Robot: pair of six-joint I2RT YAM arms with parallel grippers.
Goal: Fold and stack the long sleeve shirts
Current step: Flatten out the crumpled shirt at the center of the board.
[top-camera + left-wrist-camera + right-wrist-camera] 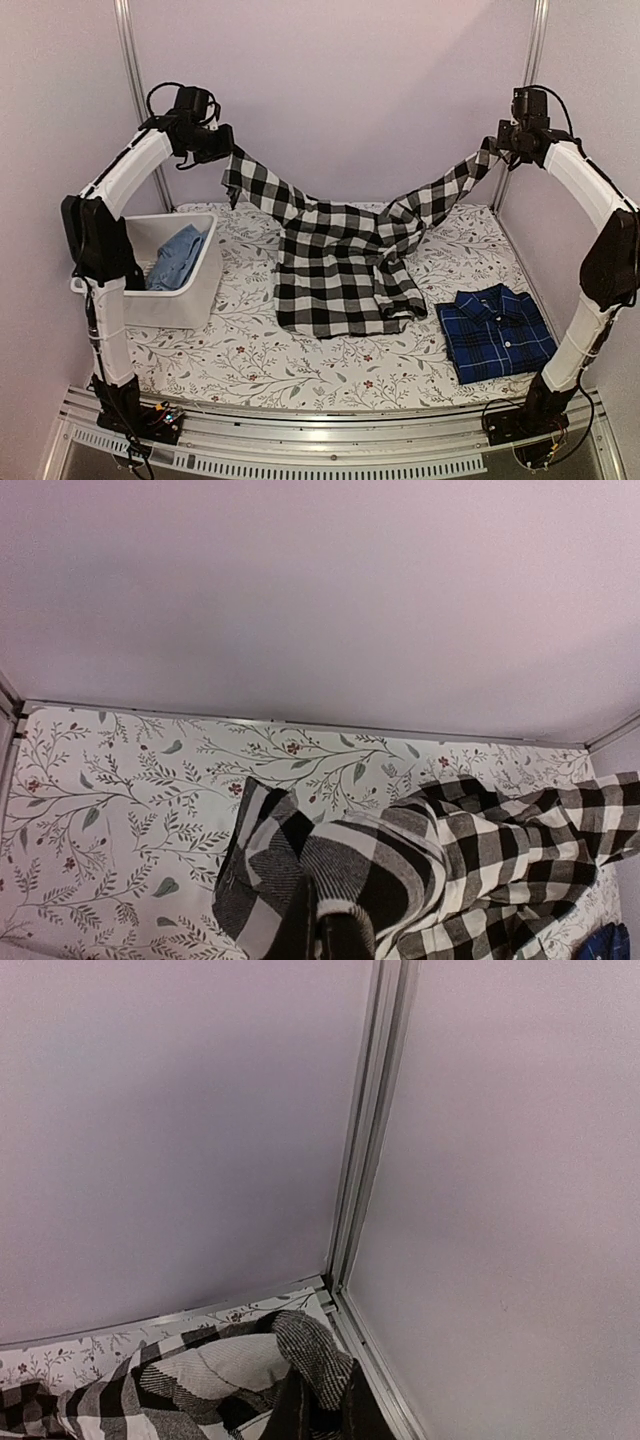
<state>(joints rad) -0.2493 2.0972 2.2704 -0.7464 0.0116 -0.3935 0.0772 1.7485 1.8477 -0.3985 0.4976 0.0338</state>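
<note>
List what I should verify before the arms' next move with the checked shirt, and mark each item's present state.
1. Left gripper shut on the black-and-white buffalo-check cloth shirt: ok.
2. Right gripper shut on the same shirt: ok.
3. Shirt lifted off the floral-print table: not ok; its lower part rests there, bunched.
4. Shirt hanging flat between the grips: not ok; the side toward the right gripper is twisted and folded over.
5. Folded navy plaid shirt apart from the held shirt: ok, though close.
6. White plastic bin with blue cloth out of the way of the held shirt: ok.
</note>
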